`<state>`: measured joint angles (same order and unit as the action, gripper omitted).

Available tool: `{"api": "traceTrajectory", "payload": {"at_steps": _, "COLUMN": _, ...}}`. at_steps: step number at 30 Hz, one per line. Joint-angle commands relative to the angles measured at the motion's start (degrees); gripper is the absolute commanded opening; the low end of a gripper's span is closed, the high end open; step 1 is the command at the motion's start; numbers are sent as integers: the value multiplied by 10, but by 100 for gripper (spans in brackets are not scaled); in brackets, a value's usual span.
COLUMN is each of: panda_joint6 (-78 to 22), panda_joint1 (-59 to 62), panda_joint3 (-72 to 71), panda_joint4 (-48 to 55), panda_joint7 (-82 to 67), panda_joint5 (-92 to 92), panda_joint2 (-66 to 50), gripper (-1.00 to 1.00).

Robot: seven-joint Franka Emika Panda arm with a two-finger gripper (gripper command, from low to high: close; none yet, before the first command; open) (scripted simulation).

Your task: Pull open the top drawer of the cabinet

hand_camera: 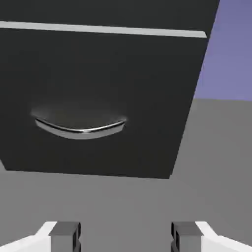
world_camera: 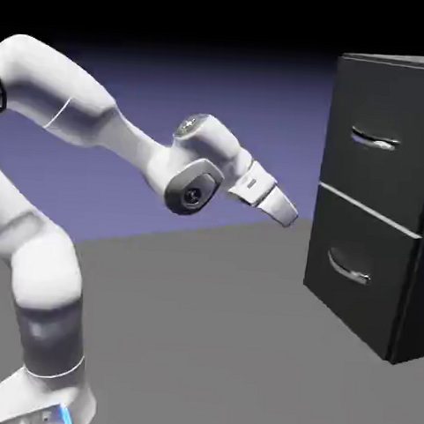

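My gripper [hand_camera: 126,237] is open wide: in the hand view the two grey fingertips [hand_camera: 66,237] sit well apart at the bottom edge, L and R of the middle, w/ only grey floor [hand_camera: 123,202] showing btwn them. I've got nothing in the grip. In the ext. view the gripper's tip end points down and to the right, near the cabinet [world_camera: 367,194] but apart from it, touching neither drawer front.

Count: 1 arm [world_camera: 132,140], 1 gripper, 2 fingertips, 1 cabinet, 2 drawer fronts, 2 silver handles (1 per drawer), 1 pale strip [world_camera: 367,210] btwn the drawers.

The top drawer [world_camera: 381,173] is the upper front, on the ext. view's right, flush w/ the cabinet, i.e. shut. Its curved handle [world_camera: 375,139] is higher up than my fingertips. The lower drawer [world_camera: 356,299] is shut too, w/ its own handle [world_camera: 348,267] below the strip.

In the hand view I'm mostly seeing that lower front, handle left of centre; only a dark band of the top drawer shows, above the strip. Its handle is out of frame there.
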<state>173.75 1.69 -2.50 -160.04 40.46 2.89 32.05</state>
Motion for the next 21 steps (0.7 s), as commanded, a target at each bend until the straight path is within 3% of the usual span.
{"api": "traceTrajectory", "payload": {"at_steps": 1, "panda_joint6": -2, "panda_joint1": 20, "panda_joint3": -21, "panda_joint4": 8, "panda_joint7": -17, "panda_joint5": 24, "panda_joint2": -5, "gripper": 0}}
{"api": "traceTrajectory", "payload": {"at_steps": 21, "panda_joint6": -45, "panda_joint1": 414, "panda_joint3": -436, "panda_joint4": 167, "panda_joint7": -348, "panda_joint5": 502, "panda_joint2": -105, "gripper": 0}}
